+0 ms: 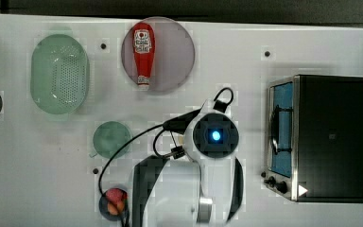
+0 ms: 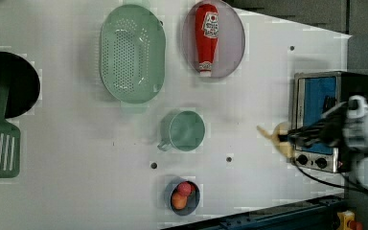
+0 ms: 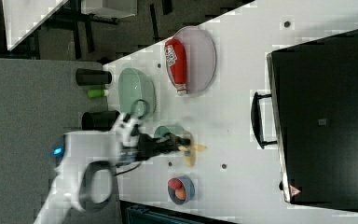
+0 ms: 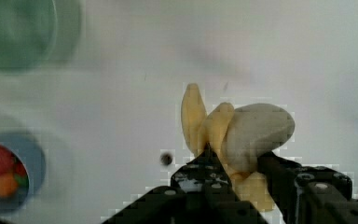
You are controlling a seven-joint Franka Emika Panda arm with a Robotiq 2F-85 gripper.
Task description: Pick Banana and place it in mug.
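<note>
The white counter (image 2: 76,143) carries the toaster oven (image 1: 331,137) at the top view's right, and the pale-green colander (image 2: 132,52) and the ketchup bottle (image 2: 207,43) on its grey plate (image 2: 235,43) along the left view's top. The pale-green mug (image 2: 186,130) stands open-mouthed mid-counter in the left view, well apart from my load. My gripper (image 4: 237,163) is clamped on the banana (image 4: 242,135), one finger either side of its thick middle, and I judge it lifted clear of the counter, though the wrist view is soft. It looks like a light, stiff plastic toy, smooth enough to pivot. I hold it near where the peel pieces meet, which seems right: the thin curved tips would slip or twist. They may also catch the mug's rim.
</note>
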